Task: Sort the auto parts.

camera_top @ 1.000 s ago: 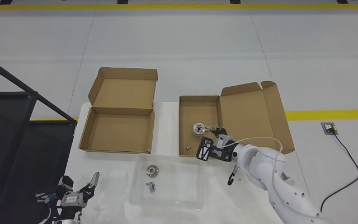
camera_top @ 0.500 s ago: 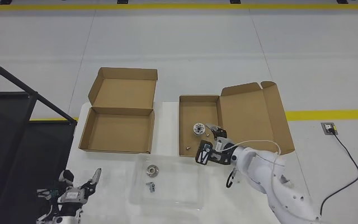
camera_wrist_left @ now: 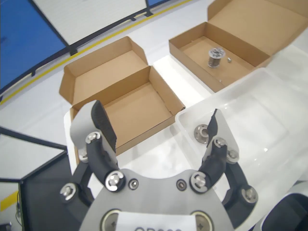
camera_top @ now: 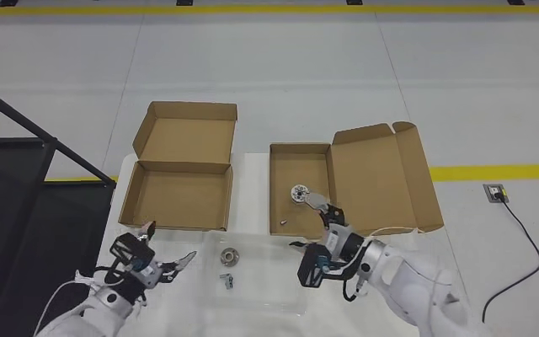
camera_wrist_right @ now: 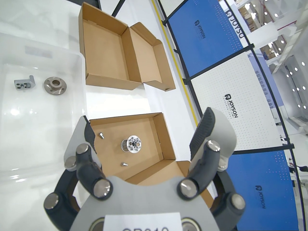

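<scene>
Top view: finds left gripper (camera_top: 168, 242) gaping wide, empty, just left of the clear bin (camera_top: 206, 274) holding a flange (camera_top: 228, 254) and bracket (camera_top: 226, 280), right gripper (camera_top: 301, 221) likewise wide and empty over the bin's far right corner, near the right box (camera_top: 272, 189) with its hub (camera_top: 299, 193).

1. White wall panel (camera_wrist_right: 228, 90): we log a dark logo with a word mark, left untranscribed.
2. Blue wall panel (camera_wrist_right: 199, 29): dark logo with word mark, likewise.
3. White label (camera_wrist_right: 142, 222) on right gripper (camera_wrist_right: 148, 121) base: characters cut off, unreadable.
4. Second label (camera_wrist_left: 156, 222) on left gripper (camera_wrist_left: 156, 108) base: likewise cut off.
</scene>
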Controlling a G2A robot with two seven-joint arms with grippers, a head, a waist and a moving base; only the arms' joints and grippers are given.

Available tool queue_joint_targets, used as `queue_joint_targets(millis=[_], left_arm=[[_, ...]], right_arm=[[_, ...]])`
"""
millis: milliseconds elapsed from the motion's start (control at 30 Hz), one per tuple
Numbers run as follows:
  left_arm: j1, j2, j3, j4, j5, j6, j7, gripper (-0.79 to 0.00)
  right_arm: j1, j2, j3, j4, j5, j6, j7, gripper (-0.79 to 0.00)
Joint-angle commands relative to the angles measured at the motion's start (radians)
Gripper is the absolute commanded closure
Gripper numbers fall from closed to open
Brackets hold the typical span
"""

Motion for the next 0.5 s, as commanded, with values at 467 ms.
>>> queue_joint_targets(millis=[467], left_arm=[[-0.136,0.018,0.058,0.075,-0.025,-0.22,-0.173,-0.785]], right_arm=[[-0.021,0.001,0.024,-0.015,0.046,0.009,0.005,-0.785]])
